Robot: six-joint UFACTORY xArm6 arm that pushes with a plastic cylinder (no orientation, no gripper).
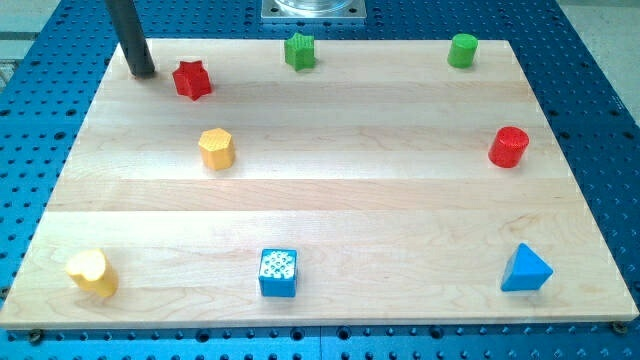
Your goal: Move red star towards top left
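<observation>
The red star (192,80) lies near the top left of the wooden board (330,200). My tip (143,72) rests on the board just to the left of the red star, with a small gap between them. The dark rod rises from the tip toward the view's top left.
A green star (300,51) and a green cylinder (462,50) sit along the top edge. A yellow hexagon (216,149) lies below the red star. A red cylinder (508,147) is at the right. A yellow heart (92,273), a blue cube (278,272) and a blue triangle (525,269) line the bottom.
</observation>
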